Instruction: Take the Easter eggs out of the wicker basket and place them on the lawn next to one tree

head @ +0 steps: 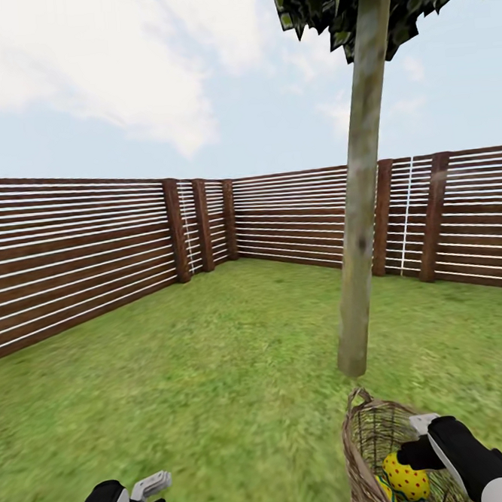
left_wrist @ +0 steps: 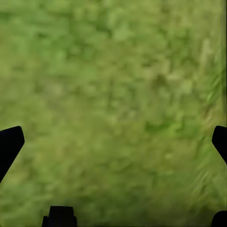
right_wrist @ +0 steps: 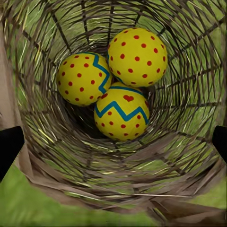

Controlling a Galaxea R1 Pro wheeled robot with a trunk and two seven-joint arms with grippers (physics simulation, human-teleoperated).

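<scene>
Right wrist view puts your spread right fingers (right_wrist: 113, 142) above the basket (right_wrist: 56, 156); all three eggs (right_wrist: 122, 111) lie beyond them at its bottom, none lifted yet. Your left fingers (left_wrist: 113, 142) hang spread over bare lawn (left_wrist: 113, 71). The tree (head: 361, 257) stands near.

- You have three Easter eggs (right_wrist: 116, 82) clustered in one wicker basket (right_wrist: 56, 156).
- You face one tree (head: 361, 189) on the lawn (head: 199, 361).
- Two grippers, left (head: 153, 494) and right (head: 420, 438), frame your view.
</scene>
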